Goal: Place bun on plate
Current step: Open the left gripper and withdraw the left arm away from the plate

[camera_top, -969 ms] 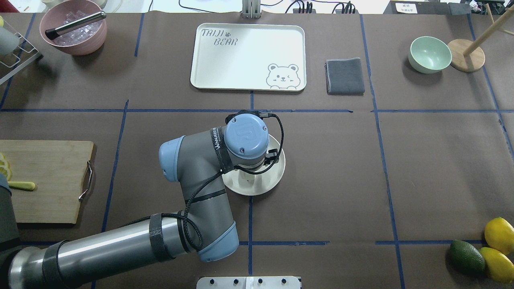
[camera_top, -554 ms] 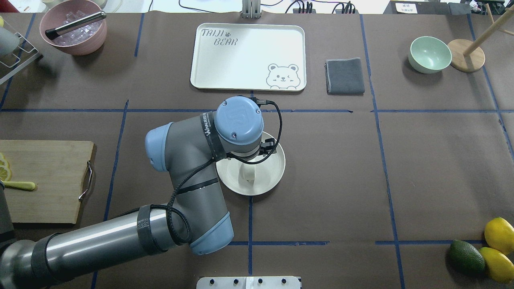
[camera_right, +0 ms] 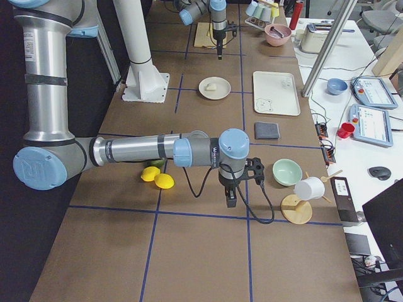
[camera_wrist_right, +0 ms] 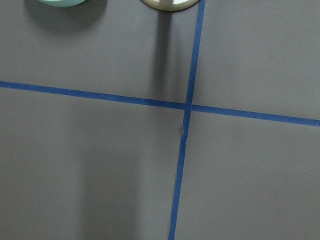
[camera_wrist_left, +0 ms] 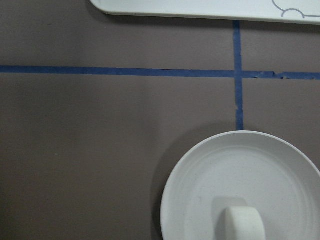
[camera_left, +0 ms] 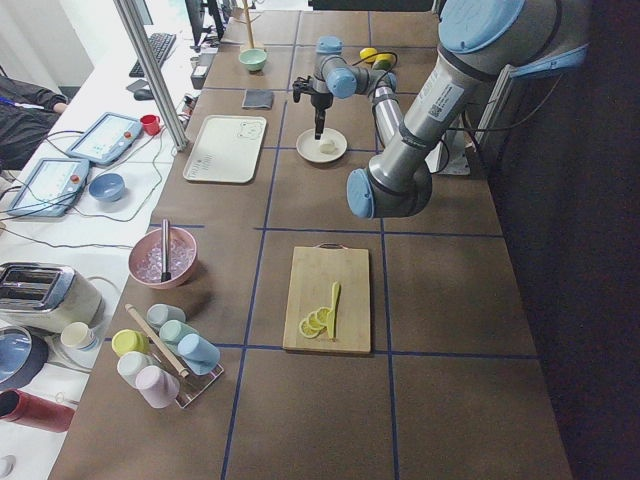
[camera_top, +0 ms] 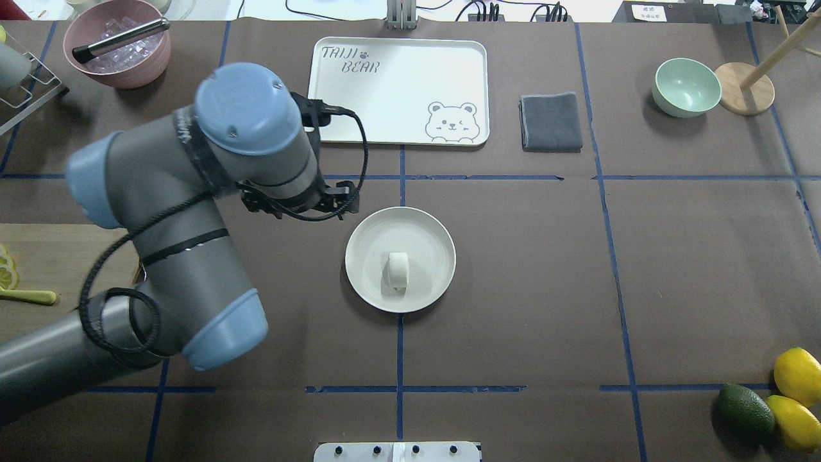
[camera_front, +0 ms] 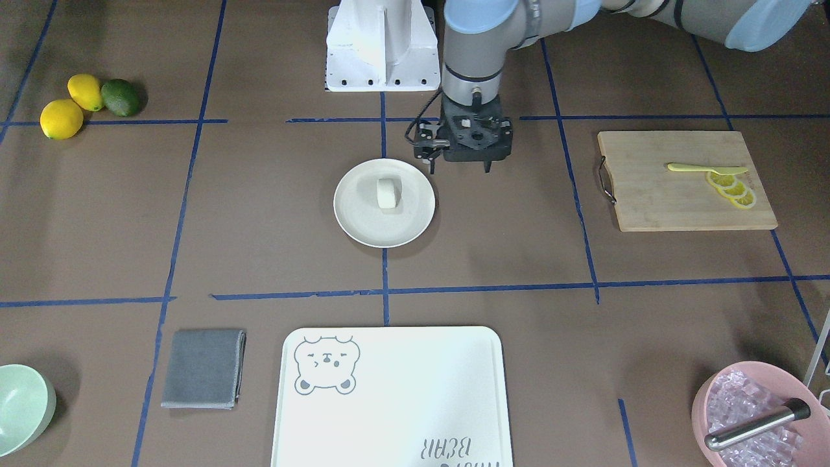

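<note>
Bun (camera_top: 397, 270): small, white and smooth, lying free near the middle of the plate (camera_top: 430, 237), with nothing gripping it.

Left claw (camera_front: 478, 157): hanging raised above the table just off the plate's rim on the robot's left, clear of plate and bun. It is carrying nothing. Its fingers are spread wide open.

Tray (camera_top: 397, 90): white, with a bear print, lying beyond the plate on the side away from the robot.

Grey cloth (camera_top: 551, 122): folded, lying beyond the plate and to its right, just beside the tray.

Cutting board (camera_front: 674, 194): wooden, sitting well to the plate's left and bearing lemon slices (camera_front: 731, 187).

Green bowl (camera_top: 686, 86): standing far beyond the plate to the right.

Pink bowl (camera_top: 138, 78): standing far beyond the plate to the left, holding ice and a metal tool.

Right claw (camera_right: 231, 200): hanging over bare table far to the plate's right, near the green bowl. It is showing only in the side view, so I cannot tell its opening.
</note>
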Robot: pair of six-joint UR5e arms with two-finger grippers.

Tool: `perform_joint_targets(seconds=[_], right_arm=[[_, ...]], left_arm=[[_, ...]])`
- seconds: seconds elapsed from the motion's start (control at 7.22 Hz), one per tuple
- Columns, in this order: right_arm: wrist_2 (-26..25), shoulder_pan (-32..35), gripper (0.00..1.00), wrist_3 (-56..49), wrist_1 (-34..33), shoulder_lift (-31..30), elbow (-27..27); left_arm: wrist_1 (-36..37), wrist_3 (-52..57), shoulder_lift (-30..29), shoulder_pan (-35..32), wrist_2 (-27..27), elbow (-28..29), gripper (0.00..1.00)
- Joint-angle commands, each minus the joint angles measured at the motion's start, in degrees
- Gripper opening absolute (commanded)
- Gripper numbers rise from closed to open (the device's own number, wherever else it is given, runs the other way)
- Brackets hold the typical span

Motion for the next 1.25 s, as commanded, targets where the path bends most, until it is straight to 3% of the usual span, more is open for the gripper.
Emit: perform_joint_targets(seconds=[0.0,0.42,0.55,0.83,1.11], right_arm=[[0.14,0.88,1.0,-2.63,0.09,-1.04,0.08],[0.23,1.32,1.0,-1.93,4.64,-1.48,-3.94],[0.75,1.84,1.0,-1.58,4.83,-1.57,-5.18],[2.5,3.07,1.0,-0.71,4.84,-2.0,-5.64],[2.78,4.13,1.0,0.87,4.84,-2.01,-5.37]], left_arm=[[3.56,14.65,6.96,-9.79,-6.53,-4.79,0.99],[5.07,40.3,17.84,-28.57,-13.57,-4.55,0.99],[4.99,49.53,20.15,-34.56,-13.85,-1.76,0.99],[3.33,62.39,24.27,-43.02,-21.72,6.49,0.99],[-0.87,66.39,29.54,-48.04,-22.11,10.64,1.0]])
